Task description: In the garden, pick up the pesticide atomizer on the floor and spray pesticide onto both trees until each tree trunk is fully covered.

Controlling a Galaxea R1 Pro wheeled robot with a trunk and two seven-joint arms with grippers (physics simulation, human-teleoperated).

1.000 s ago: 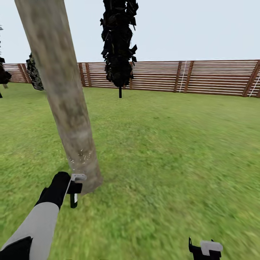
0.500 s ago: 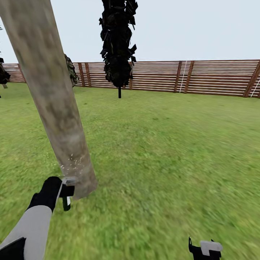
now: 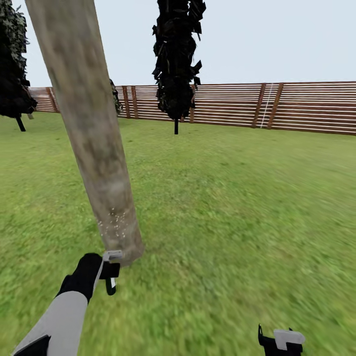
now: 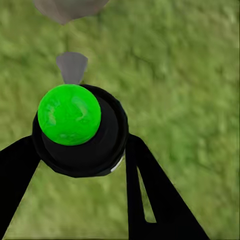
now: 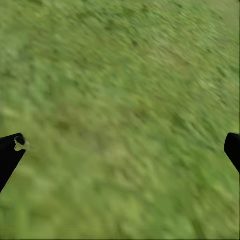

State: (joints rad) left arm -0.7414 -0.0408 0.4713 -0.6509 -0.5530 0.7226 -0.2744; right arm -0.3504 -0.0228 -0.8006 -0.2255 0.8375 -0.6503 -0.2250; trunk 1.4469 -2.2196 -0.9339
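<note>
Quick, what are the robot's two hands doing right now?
Left gripper: shut on the pesticide atomizer, beside the tree trunk.
Right gripper: open, holding nothing, over the lawn.

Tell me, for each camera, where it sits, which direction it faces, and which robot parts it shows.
Head view: high on the robot, facing forward-down at the tree trunk, lawn, fence; left gripper, right gripper.
Left wrist view: facing down; fingers clamp the atomizer.
Right wrist view: facing grass; fingertips apart.
Shared: trunk base, lawn.

The tree trunk (image 3: 94, 143) rises at left on the lawn (image 3: 232, 207), the fence (image 3: 222, 106) far behind it
</note>
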